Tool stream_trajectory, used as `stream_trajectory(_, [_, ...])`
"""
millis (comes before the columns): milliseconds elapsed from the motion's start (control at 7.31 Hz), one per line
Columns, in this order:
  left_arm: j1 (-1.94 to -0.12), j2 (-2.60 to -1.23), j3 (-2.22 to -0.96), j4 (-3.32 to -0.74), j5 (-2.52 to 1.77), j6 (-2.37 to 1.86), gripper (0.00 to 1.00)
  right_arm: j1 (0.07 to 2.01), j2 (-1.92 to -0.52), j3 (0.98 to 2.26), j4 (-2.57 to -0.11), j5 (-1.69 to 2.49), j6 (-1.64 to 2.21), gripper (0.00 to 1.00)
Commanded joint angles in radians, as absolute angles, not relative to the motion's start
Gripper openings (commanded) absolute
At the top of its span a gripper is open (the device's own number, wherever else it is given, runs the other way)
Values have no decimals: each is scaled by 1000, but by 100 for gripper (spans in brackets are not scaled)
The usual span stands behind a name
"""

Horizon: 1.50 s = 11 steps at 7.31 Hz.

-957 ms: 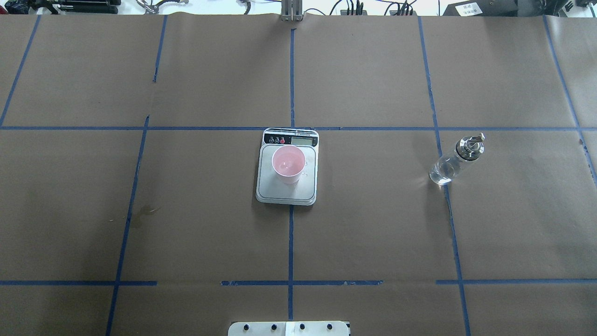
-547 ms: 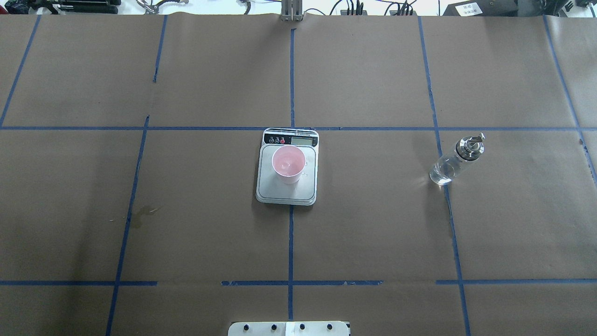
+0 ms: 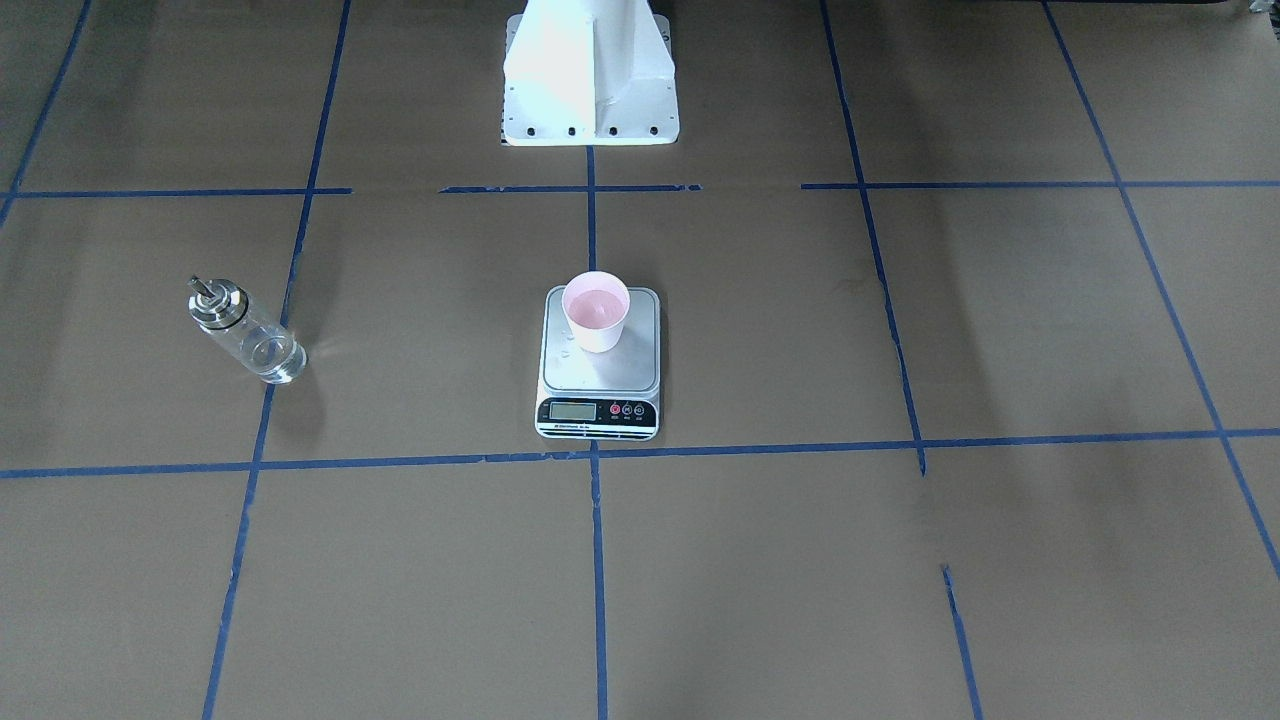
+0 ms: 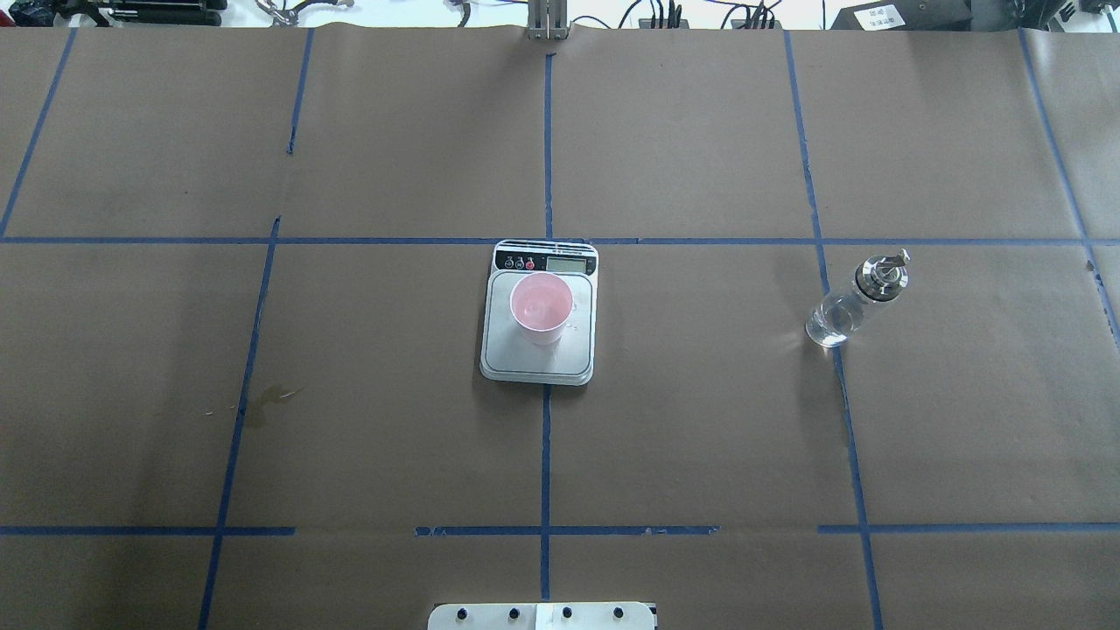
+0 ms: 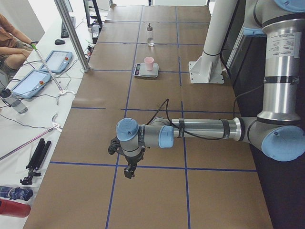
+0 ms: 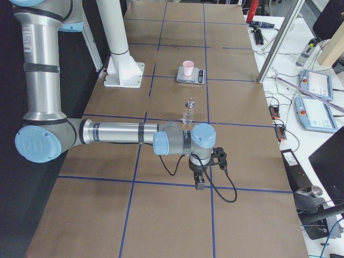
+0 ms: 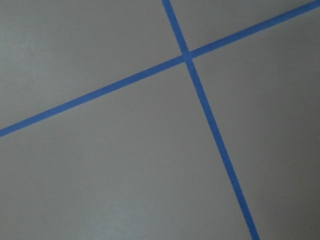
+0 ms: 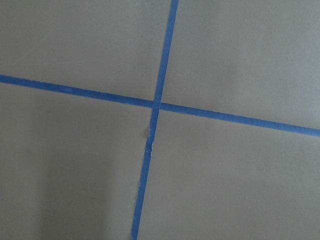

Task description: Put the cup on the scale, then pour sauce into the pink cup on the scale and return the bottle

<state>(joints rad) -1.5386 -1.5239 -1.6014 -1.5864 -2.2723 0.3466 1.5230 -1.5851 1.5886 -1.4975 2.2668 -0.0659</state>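
The pale pink cup (image 4: pixel 542 308) stands upright on the silver scale (image 4: pixel 538 363) at the table's middle; it also shows in the front view (image 3: pixel 596 312). The clear glass bottle (image 4: pixel 853 302) with its silver cap stands upright on the paper to the right, apart from the scale. Both arms are far from these things. My left gripper (image 5: pixel 128 171) shows only in the exterior left view, and my right gripper (image 6: pixel 199 183) in the exterior right view and at the very top edge of the left one. Both hang low over the paper, and I cannot tell whether they are open or shut. Both wrist views show only brown paper and blue tape.
Blue tape lines (image 4: pixel 546 157) grid the brown paper. The robot's white base (image 3: pixel 590 70) stands at the near middle edge. A small stain (image 4: pixel 262 407) lies left of the scale. Tablets (image 5: pixel 55 61) and a person are at a side table beyond the far edge.
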Motion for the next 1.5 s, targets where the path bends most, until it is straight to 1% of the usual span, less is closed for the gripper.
stream_trajectory(0, [-1540, -1526, -1606, -1583, -2273, 347, 100, 1522, -1582, 1575, -1474, 2275, -55, 100])
stream_trajectory(684, [-1542, -1511, -1606, -1571, -2425, 330, 100, 1525, -1595, 1582, -1485, 2411, -32, 100])
stream_trajectory(957, [-1542, -1520, -1644, -1575, -2399, 148, 100, 1525, -1595, 1585, -1483, 2413, -9, 100])
stream_trajectory(1094, [-1543, -1519, -1667, -1575, -2332, 144, 100, 1525, -1594, 1585, -1483, 2411, -9, 100])
stream_trajectory(1368, [-1543, -1513, -1660, -1577, -2315, 150, 100, 1525, -1595, 1585, -1482, 2404, -11, 100])
